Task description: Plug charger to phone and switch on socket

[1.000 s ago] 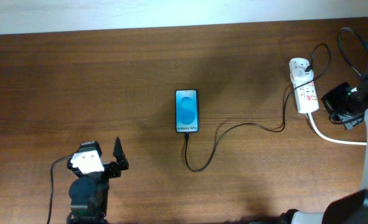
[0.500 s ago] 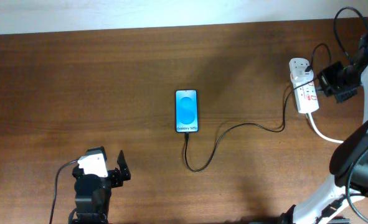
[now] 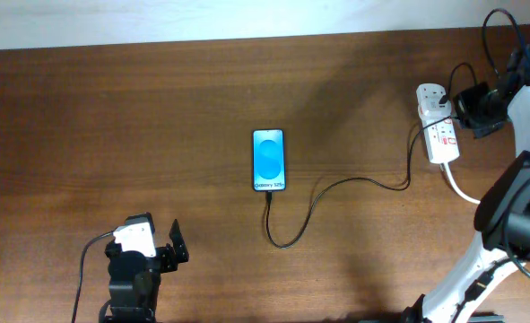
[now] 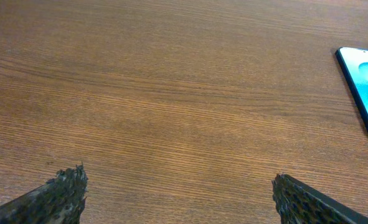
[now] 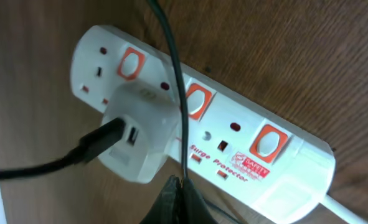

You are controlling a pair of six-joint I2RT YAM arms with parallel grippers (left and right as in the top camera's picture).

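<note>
1. Power strip [image 3: 437, 135], upper right of the overhead frame: the adapter [image 5: 137, 134] is seated, and I judge you have the switch left to press.
2. Phone [image 3: 269, 160], centre: the charger cable [image 3: 336, 184] meets its lower edge, so plugging looks done.
3. Right gripper [image 5: 176, 198]: pressed together, empty, just beside the strip's switches [image 5: 197, 102].
4. Left gripper [image 4: 177, 193], lower left: spread, empty.

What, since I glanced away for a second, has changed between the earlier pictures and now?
The right gripper, shut, moved from beside the socket's near end to close beside its far end. The left gripper, open, drew back slightly toward its base. Nothing was grasped or released. The phone, charger and socket stayed put.
</note>
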